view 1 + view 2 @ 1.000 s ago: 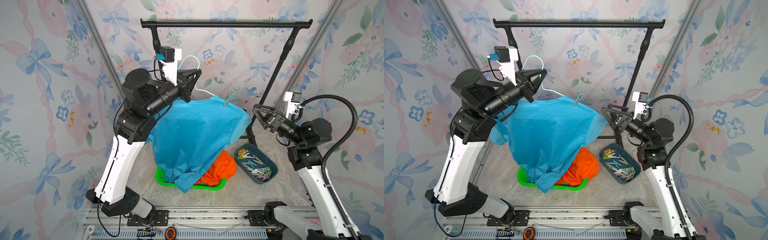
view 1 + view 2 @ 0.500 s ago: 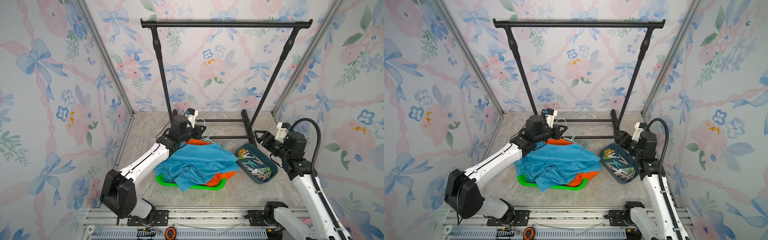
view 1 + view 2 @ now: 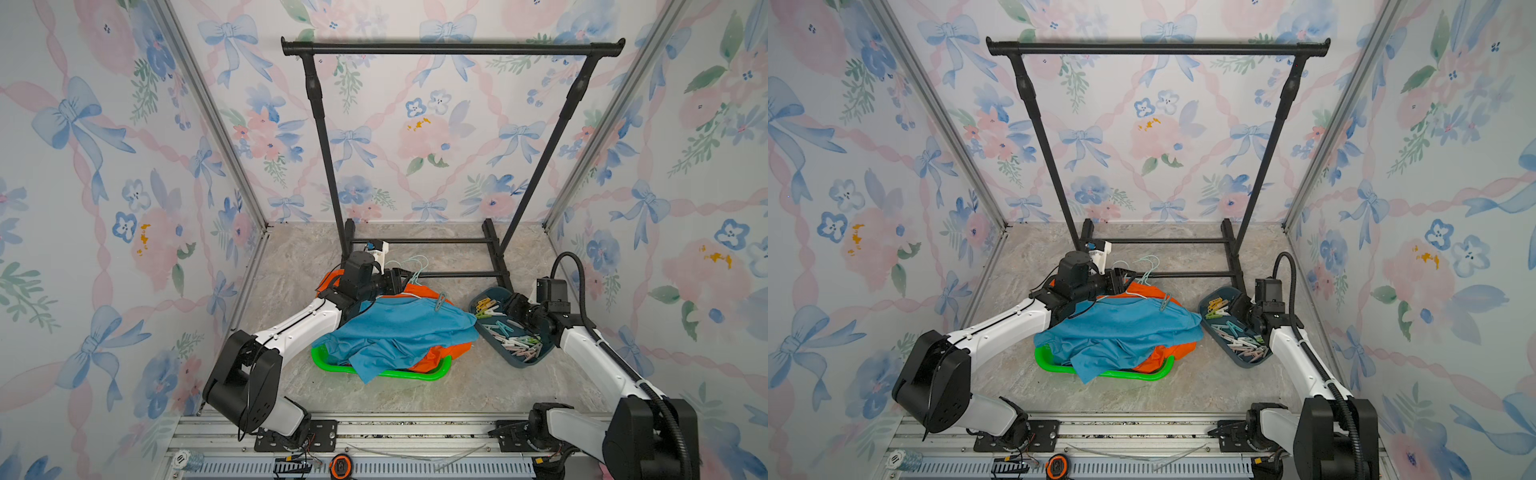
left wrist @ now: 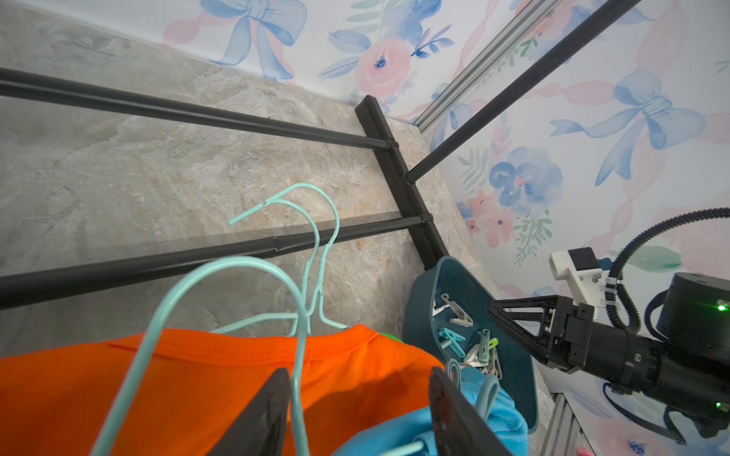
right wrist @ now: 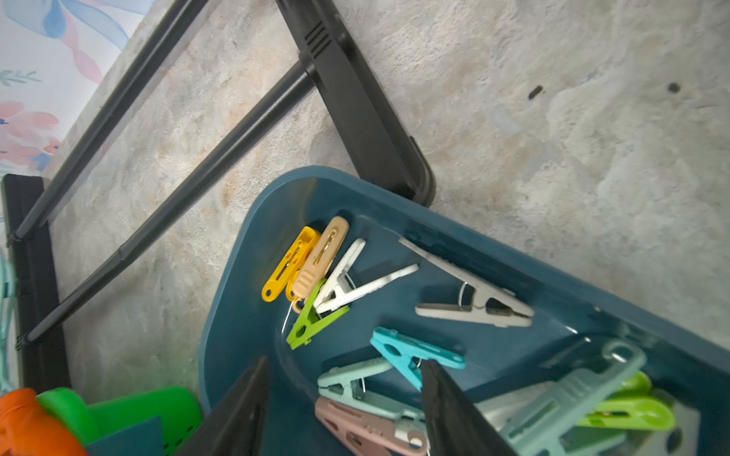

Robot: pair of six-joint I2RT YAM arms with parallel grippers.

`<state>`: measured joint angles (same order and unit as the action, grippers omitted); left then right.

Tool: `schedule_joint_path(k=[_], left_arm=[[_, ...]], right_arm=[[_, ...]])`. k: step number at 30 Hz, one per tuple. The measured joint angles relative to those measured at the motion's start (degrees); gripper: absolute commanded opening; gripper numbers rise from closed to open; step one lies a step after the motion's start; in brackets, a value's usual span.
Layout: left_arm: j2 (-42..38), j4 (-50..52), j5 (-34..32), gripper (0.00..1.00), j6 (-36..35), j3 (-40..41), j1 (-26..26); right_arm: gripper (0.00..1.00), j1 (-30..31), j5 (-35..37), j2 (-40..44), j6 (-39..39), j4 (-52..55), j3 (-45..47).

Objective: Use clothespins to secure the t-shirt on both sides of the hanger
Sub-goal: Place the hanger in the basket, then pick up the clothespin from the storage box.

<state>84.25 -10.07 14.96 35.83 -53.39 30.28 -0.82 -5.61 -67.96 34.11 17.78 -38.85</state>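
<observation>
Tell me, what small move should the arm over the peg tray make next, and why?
Probably the right gripper should dip slightly and close on the pale green peg. Its jaws stand open just above the tray with that peg lying between them, and the blue shirt shows only one clipped peg so far.
</observation>
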Motion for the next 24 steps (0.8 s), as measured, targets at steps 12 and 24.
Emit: schedule_joint_path(k=[12,24], left_arm=[[-10.78,1.9,-5.27,0.93,0.39,4.2,0.0],[-19.41,7.43,-9.25,0.89,-2.36,4.24,2.71]], right_arm=[[0.41,0.57,2.71,-9.27,-1.22,-2.84,0.0],[0.41,1.42,2.93,-19.3,-1.11,-5.31,-3.89]])
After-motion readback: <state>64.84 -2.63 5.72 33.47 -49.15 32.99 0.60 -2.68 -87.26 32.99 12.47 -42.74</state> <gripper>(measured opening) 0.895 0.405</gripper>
